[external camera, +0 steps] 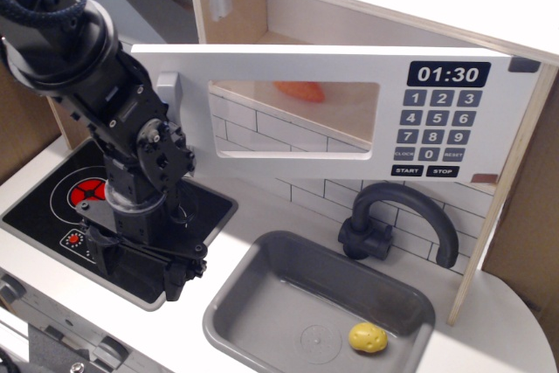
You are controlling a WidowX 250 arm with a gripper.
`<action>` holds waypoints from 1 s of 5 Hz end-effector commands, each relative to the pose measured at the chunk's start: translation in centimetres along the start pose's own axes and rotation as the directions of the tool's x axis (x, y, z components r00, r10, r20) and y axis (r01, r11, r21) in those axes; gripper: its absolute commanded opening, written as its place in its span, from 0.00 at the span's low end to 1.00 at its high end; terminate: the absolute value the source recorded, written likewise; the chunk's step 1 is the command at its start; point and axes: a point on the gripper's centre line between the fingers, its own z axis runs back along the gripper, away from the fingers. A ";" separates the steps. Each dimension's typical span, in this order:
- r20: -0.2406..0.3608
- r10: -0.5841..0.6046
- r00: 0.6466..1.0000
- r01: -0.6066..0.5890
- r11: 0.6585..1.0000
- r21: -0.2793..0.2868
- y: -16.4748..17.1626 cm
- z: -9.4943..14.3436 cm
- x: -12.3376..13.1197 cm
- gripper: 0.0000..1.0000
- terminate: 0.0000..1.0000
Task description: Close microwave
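The microwave [336, 111] door stands swung out, up and right of the jaws. The arm [105, 93] points down; gripper [144, 272] hangs over the stovetop [52, 203], jaw opening cannot be determined. Right: sink [262, 303], faucet [393, 220], 1 yellow item [368, 337].

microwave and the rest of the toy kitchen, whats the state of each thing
microwave: door swung open, hinged at the right
orange object: behind the door window
gripper: low over the stovetop, jaws hidden
stovetop: burner rings red
sink: holds one yellow object
faucet: no water visible
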 end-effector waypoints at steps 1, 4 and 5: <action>0.000 0.000 1.000 0.000 1.000 0.000 0.0 0.0 0.0 1.00 0.00; 0.090 0.047 0.995 -0.033 0.988 -0.149 -6.2 7.5 2.8 1.00 0.00; 0.097 0.095 0.991 -0.072 0.974 -0.214 -7.3 9.1 5.0 1.00 0.00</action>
